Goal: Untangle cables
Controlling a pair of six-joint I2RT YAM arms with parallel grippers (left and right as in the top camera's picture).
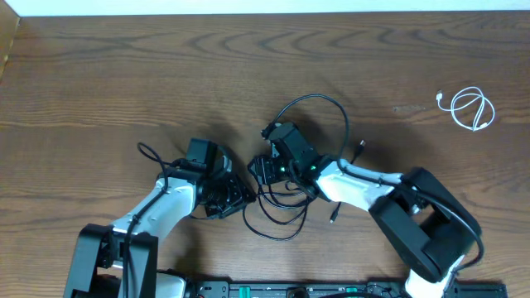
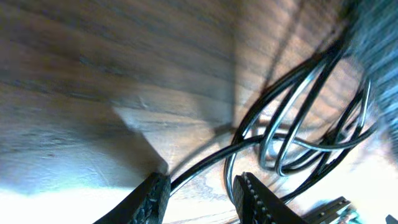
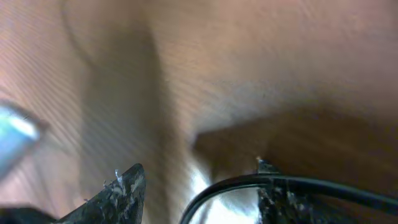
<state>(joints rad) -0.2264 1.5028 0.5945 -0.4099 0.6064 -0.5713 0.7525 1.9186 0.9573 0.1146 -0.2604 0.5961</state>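
Observation:
A tangle of black cables (image 1: 281,217) lies mid-table. My left gripper (image 1: 236,197) sits at the tangle's left edge and my right gripper (image 1: 265,170) just above it; both tips are close together. In the left wrist view the left gripper (image 2: 200,186) is open, and a black cable (image 2: 205,163) runs between its fingers toward several bunched loops (image 2: 292,134). The right gripper (image 3: 199,180) is open too, with a black cable (image 3: 323,185) crossing its right finger and curving down into the gap. A white cable (image 1: 472,108) lies coiled far right.
Bare wooden table (image 1: 124,74) extends to the left and far side. A small plug end (image 1: 334,217) lies near the right arm's white link (image 1: 356,184). The arm bases stand along the near edge.

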